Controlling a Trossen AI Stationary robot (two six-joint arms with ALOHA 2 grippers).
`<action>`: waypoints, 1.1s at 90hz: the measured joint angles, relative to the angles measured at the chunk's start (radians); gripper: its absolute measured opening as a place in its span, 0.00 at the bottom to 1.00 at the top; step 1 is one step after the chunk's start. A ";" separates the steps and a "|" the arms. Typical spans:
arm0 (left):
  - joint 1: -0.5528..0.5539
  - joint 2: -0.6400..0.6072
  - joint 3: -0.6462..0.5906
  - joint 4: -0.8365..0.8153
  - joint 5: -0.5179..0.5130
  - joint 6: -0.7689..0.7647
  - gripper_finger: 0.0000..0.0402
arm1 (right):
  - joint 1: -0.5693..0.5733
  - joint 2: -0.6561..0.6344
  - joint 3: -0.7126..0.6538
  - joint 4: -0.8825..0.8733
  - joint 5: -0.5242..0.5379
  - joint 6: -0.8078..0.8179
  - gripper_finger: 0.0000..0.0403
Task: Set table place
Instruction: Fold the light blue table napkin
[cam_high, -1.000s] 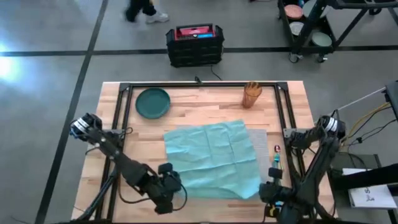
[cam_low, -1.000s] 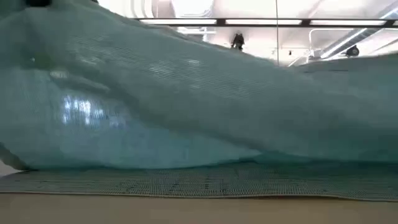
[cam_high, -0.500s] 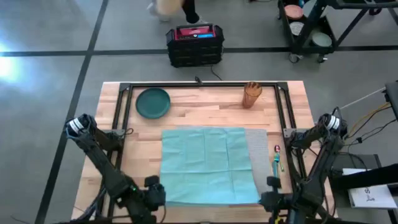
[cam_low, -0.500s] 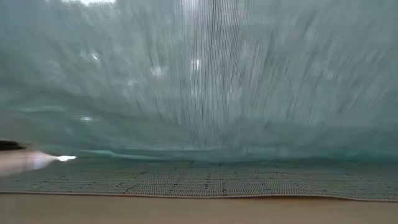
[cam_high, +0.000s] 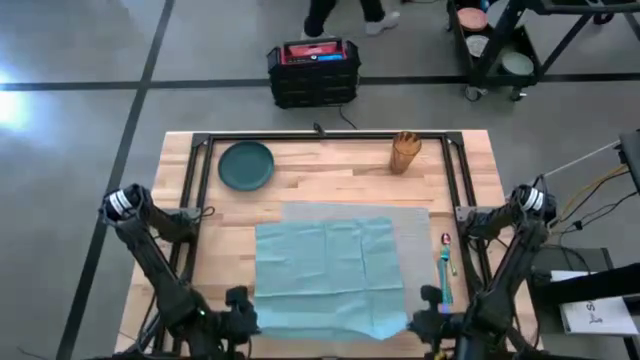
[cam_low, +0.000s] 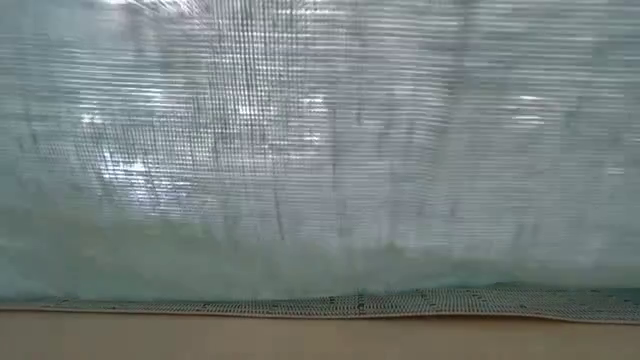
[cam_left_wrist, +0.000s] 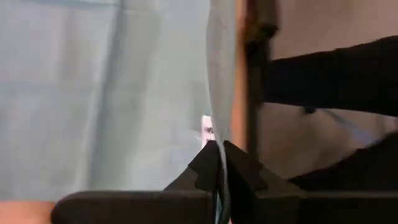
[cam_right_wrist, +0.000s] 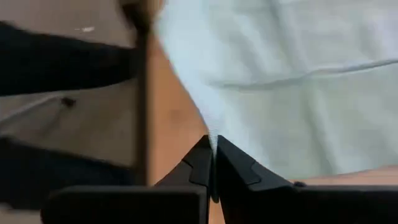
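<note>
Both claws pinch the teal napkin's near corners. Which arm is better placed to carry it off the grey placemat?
Right, marginally. The right claw holds the teal napkin beside bare table at the utensils. The left claw has equal grip, so it's a close call.

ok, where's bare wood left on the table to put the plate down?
Free: the strip of light wooden table between the dark green round plate and brown wooden cup, and the left side beside the teal cloth napkin. Crowded: the centre, where the napkin covers most of the grey woven placemat; left gripper and right gripper each pinch a near corner.
</note>
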 joint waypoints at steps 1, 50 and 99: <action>0.001 -0.002 0.000 -0.014 -0.006 -0.002 0.00 | -0.006 -0.002 0.000 -0.015 0.002 0.004 0.00; 0.185 -0.068 -0.054 -0.398 -0.100 0.051 0.00 | -0.347 -0.014 -0.030 -0.373 0.056 -0.082 0.00; 0.228 -0.068 -0.247 -0.236 -0.123 0.057 0.00 | -0.446 -0.013 -0.236 -0.167 0.049 -0.101 0.00</action>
